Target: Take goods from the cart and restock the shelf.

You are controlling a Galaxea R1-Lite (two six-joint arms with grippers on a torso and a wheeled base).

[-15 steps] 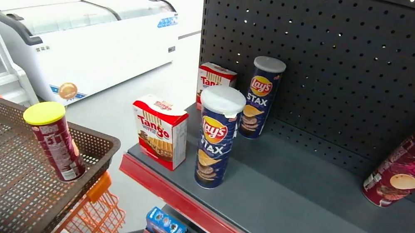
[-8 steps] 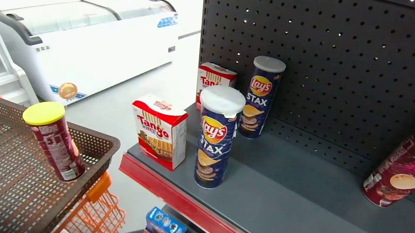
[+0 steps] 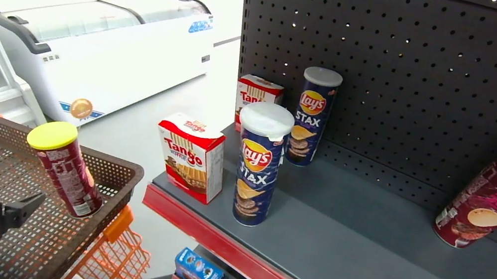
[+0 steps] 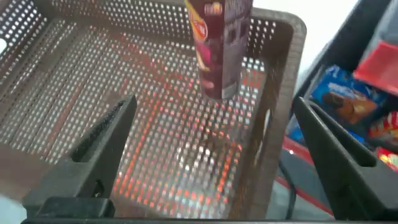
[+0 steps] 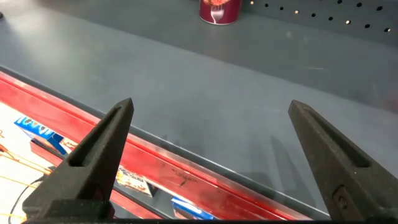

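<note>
The work stands at the picking step: one good is left in the cart [image 3: 117,259] and it is not yet gripped.

It is a dark red can with a yellow lid [image 3: 64,169]. It stands in the brown basket [image 3: 123,166] on top of the cart, at the basket's right corner, and it seems to lean a little to the left. The left claw [image 4: 214,106] hangs over the near part of the basket with its two fingers spread wide and nothing between them. The can is beyond it, apart from both fingers.

The right claw [image 5: 210,107] is also wide open and holds nothing. It is above the front edge of the shelf [image 3: 335,255], to the right of the cart.

On the shelf there are already two blue cans [image 3: 258,166], two wafer boxes [image 3: 192,158] on the left, and a second dark red can [image 3: 490,200] far to the right, leaning on the pegboard [image 3: 418,62]. The middle of the shelf is free.

In my judgement, the next move asks the left claw to go forward until the can's body is between the fingers. Then it should close on the middle of the can, not on the lid. After this the can must go up over the basket wall before it travels right to the shelf. Because the can leans, a touch from one finger only could tip it over.
</note>
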